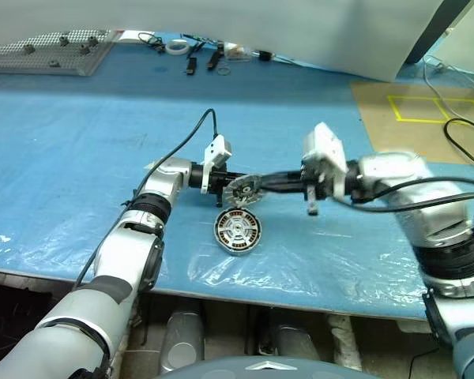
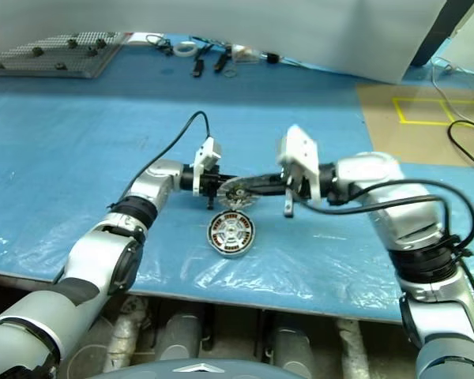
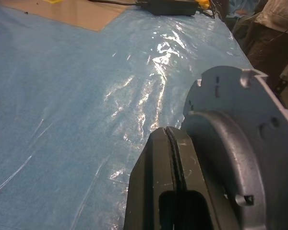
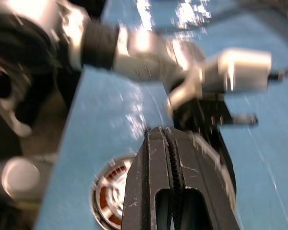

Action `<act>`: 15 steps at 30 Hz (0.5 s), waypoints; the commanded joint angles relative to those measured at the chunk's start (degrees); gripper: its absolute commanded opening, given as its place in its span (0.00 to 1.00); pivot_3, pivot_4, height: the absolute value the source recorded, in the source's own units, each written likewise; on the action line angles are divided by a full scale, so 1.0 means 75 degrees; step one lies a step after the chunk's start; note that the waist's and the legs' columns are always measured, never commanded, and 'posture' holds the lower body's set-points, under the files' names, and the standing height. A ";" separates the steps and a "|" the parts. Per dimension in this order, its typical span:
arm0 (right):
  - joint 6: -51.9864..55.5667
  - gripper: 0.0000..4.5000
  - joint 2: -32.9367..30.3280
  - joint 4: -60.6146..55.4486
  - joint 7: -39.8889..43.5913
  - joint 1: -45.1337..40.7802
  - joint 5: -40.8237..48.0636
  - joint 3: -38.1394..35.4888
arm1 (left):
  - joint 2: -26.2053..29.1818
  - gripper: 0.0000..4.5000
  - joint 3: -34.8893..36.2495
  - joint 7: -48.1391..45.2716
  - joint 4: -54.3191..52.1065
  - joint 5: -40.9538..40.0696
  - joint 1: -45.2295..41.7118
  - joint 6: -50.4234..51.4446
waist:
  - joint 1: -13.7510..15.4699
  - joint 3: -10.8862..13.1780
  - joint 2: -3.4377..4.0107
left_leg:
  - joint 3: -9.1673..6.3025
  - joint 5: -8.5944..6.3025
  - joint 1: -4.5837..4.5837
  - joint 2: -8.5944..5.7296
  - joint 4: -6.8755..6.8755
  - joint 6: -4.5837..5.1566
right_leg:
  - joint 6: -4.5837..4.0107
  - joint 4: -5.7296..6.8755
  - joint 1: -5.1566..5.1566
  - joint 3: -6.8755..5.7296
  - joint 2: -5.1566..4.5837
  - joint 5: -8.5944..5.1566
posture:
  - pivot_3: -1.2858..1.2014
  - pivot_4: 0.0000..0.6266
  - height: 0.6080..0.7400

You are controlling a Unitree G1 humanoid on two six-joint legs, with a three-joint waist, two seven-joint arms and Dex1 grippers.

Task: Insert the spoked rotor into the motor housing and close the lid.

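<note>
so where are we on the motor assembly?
Done: the spoked rotor already sits inside the motor housing on the blue mat. In hand: the lid is held above the housing by the left claw alone, both claws shut. Left: lowering the lid onto the housing.

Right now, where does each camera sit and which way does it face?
Eye views: on the head, facing forward and down at the blue table; both arms show, the lid in the left gripper alone.
Left wrist: along its shut fingers, lid beside them.
Right wrist: along its shut fingers, towards the left arm.
Shared: eye and right wrist views show the motor housing.
</note>
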 commanded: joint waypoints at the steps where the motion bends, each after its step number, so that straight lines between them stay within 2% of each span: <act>1: 0.0695 0.00 0.0141 0.0178 -0.0514 -0.0641 0.0995 -0.0930 | 0.0013 0.01 -0.0032 -0.0046 -0.0302 -0.0079 -0.0046 0.0039 | 0.0002 0.0000 0.0000 | 0.0000 0.0000 0.0002 0.0000 -0.0001 0.0000 | -0.0002 -0.0002 0.0002 0.0000 0.0000 -0.0001 | 0.52 0.24 1.00; 5: 0.0877 0.00 0.0428 0.0548 -0.1251 -0.0884 0.1163 -0.1238 | -0.0029 0.01 -0.0117 -0.0090 -0.0403 -0.0074 0.0024 0.0044 | 0.0000 0.0000 0.0000 | 0.0001 0.0001 0.0000 -0.0001 -0.0002 -0.0002 | -0.0029 -0.0004 0.0001 0.0000 0.0000 -0.0017 | 0.52 0.24 1.00; 10: 0.0718 0.00 0.0557 0.0453 -0.1542 -0.0581 0.1023 -0.1016 | -0.0040 0.01 -0.0231 -0.0281 -0.0588 -0.0085 0.0146 0.0083 | 0.0016 0.0000 0.0000 | 0.0002 0.0001 -0.0018 -0.0002 -0.0005 -0.0002 | -0.0002 -0.0013 -0.0010 -0.0005 -0.0001 -0.0001 | 0.52 0.24 1.00; 15: 0.0386 0.00 0.0504 0.0503 -0.1565 -0.0303 0.0675 -0.0713 | 0.0143 0.01 -0.0539 -0.1365 -0.2171 -0.0490 0.0750 0.0509 | 0.0014 0.0000 0.0001 | 0.0003 0.0001 -0.0024 -0.0001 -0.0013 -0.0002 | -0.0002 -0.0021 -0.0016 -0.0007 -0.0001 -0.0001 | 0.52 0.24 1.00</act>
